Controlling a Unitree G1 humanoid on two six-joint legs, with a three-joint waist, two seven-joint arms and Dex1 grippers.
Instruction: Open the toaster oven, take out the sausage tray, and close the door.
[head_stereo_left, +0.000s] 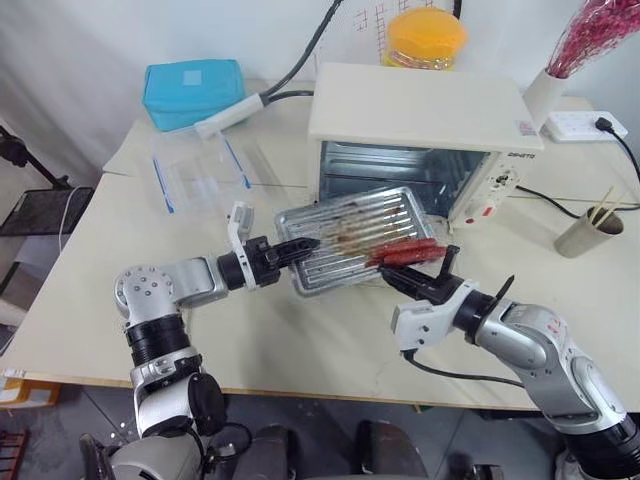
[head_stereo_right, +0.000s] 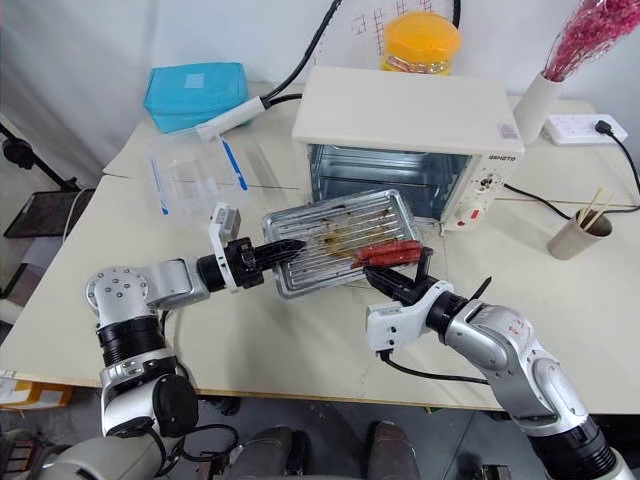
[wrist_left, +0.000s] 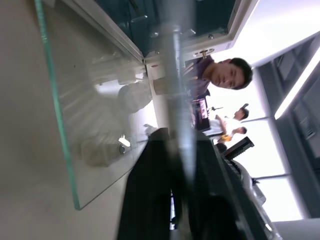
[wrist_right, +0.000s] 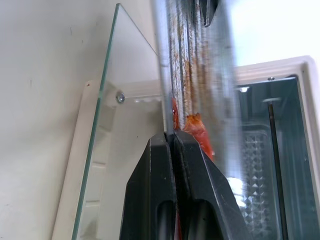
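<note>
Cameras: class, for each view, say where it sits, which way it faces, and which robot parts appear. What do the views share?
Eye views: on the head, looking forward and down at the toaster oven; both arms show.
Left wrist view: along the left gripper, shut on the sausage tray.
Right wrist view: along the right gripper, shut on the tray's other edge.
Shared: tray and open door.

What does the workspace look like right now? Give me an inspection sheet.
Surface: cream table.
Job's things: toaster oven, door folded down open; sausage tray outside, sausages on board.
Clutter: blue box, clear container, orange-lidded jar, cup of sticks, vase.
Grippers: left gripper and right gripper each shut on a tray edge.
Cables: power strip; black cable.
Surroundings: people beyond the table.
</note>
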